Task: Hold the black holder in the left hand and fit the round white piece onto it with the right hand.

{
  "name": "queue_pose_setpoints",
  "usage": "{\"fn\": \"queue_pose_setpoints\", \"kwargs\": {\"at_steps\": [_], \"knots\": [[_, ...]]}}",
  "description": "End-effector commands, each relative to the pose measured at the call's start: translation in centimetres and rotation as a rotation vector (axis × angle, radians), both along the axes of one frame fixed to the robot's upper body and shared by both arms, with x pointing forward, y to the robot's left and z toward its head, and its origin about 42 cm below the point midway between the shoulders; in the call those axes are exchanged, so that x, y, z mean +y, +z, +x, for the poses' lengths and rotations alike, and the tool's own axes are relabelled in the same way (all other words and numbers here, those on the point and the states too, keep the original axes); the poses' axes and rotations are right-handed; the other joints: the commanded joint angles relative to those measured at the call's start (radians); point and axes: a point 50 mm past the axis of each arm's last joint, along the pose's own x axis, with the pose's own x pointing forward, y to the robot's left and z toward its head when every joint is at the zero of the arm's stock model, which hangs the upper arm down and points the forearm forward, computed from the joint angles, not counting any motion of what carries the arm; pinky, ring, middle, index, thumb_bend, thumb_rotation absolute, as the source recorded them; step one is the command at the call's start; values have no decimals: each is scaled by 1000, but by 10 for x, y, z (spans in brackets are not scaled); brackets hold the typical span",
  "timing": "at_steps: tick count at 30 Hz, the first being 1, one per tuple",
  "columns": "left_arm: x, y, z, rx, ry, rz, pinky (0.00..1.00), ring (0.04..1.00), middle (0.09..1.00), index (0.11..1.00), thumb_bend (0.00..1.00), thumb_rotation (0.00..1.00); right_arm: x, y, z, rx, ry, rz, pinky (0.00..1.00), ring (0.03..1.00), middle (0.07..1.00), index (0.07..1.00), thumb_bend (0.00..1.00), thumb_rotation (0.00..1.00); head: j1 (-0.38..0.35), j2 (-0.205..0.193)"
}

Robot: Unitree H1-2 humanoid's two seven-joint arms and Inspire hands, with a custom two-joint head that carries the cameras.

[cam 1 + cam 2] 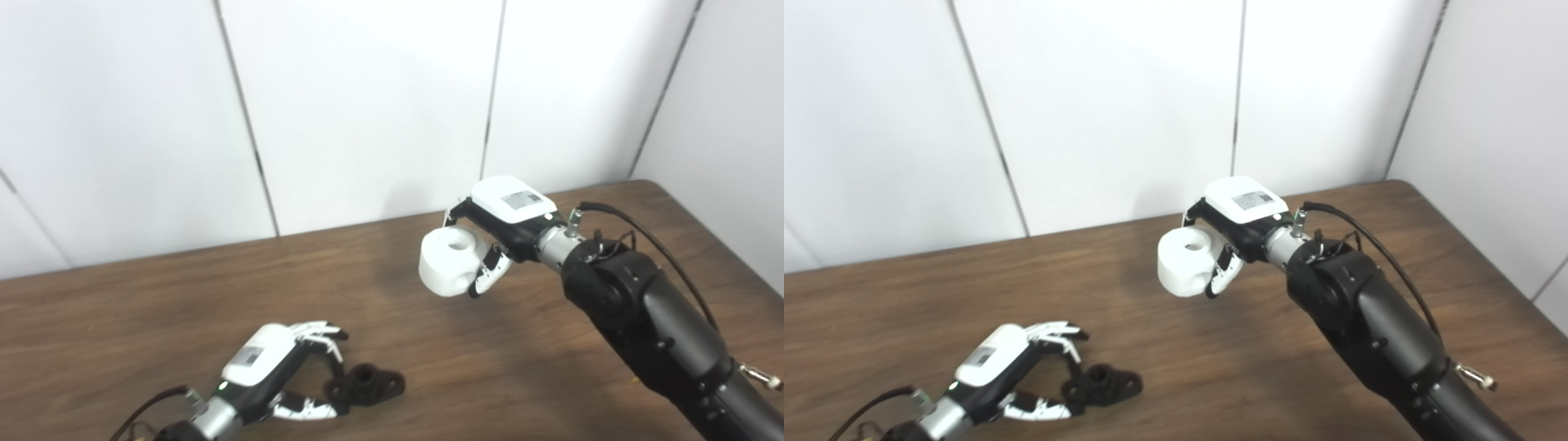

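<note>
while aloft, round white piece (pixel 449 261) in right hand (pixel 499 229); left hand (pixel 278 367) gripping black holder (pixel 365 384) above table (pixel 153 318)

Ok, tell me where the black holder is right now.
The black holder is held above the table near its front edge, left of centre, at the fingertips of the left robot hand.

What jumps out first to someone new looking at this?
The round white piece, held in the right hand above the middle of the brown table. Next, the black holder held above the front edge in the left hand, finger and thumb pinching its left end.
</note>
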Motion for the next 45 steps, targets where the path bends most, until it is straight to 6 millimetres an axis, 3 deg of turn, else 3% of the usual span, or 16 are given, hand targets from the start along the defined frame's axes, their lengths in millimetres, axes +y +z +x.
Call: {"fn": "queue_pose_setpoints", "kwargs": {"at_steps": [1, 13, 21, 33, 45], "knots": [[-3, -36, -15, 144, 6, 156, 827, 876, 822, 479, 525, 66, 12, 23, -4, -85, 76, 6, 670, 824, 753, 481, 525, 142, 11, 6], [-19, -34, -9, 142, 16, 160, 846, 884, 822, 479, 524, 72, 46, 20, -10, -74, 254, 45, 658, 813, 738, 480, 524, 141, 118, 71], [-28, -32, -6, 126, 15, 163, 821, 882, 823, 479, 524, 74, 56, 17, -13, -53, 311, 43, 651, 818, 745, 480, 524, 142, 164, 86], [-30, -32, -5, 128, 17, 150, 835, 886, 828, 478, 523, 76, 71, 7, -19, -7, 359, 39, 692, 837, 748, 481, 524, 139, 167, 97], [-29, -30, -6, 127, 21, 146, 818, 880, 823, 478, 523, 76, 71, 1, -18, 17, 371, 26, 677, 824, 746, 481, 525, 140, 166, 112]]}}
